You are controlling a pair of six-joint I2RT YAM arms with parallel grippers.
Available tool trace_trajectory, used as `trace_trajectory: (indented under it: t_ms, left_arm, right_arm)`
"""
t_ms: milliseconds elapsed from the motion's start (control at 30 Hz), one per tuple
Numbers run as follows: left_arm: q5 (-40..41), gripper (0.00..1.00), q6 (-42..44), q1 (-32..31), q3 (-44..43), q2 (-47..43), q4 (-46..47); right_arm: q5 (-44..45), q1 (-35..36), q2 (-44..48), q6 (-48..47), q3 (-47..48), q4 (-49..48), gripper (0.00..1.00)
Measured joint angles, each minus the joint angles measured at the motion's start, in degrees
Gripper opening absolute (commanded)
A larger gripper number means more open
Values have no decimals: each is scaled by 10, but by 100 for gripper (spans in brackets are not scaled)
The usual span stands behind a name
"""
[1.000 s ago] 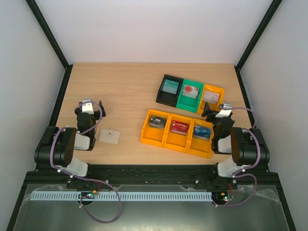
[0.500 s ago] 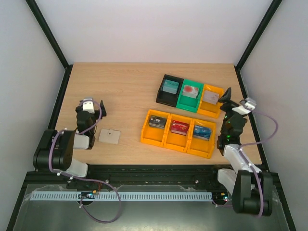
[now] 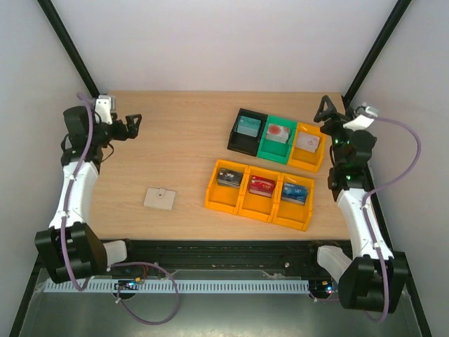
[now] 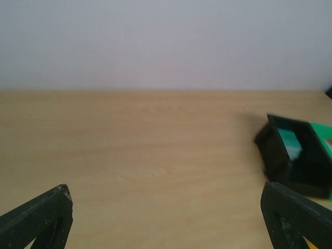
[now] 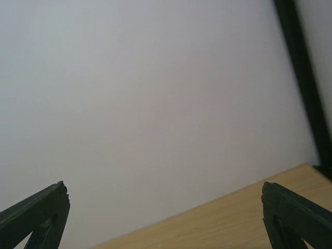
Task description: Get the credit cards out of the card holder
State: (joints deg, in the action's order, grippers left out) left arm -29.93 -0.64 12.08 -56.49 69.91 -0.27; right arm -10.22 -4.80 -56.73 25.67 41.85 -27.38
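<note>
Top external — wooden table (image 3: 182, 140), white walls (image 3: 224, 42)

- No text, brand, number or sign could be read in any view.
- The cards (image 3: 262, 185) in the yellow bins (image 3: 243, 187) carried printed markings, too small to make out.
- The card holder (image 3: 160, 199), left of the yellow bins, showed no legible lettering.

The left arm (image 3: 74, 189) and right arm (image 3: 359, 217) share white link shells, black joint housings and looping lilac cables (image 3: 405, 158). The left tool (image 3: 135, 125) and right tool (image 3: 324, 111) end in dark, wedge-shaped fingers (image 4: 41, 218).
</note>
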Motion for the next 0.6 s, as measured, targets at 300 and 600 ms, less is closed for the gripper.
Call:
trace_trajectory:
  t_ms: [300, 600]
  left_arm:
    - [-10, 86, 59, 24, -155, 179, -370]
    - [63, 79, 204, -59, -90, 285, -556]
  right_arm:
    - [-98, 37, -43, 32, 70, 64, 99]
    - [-121, 63, -58, -5, 66, 110, 99]
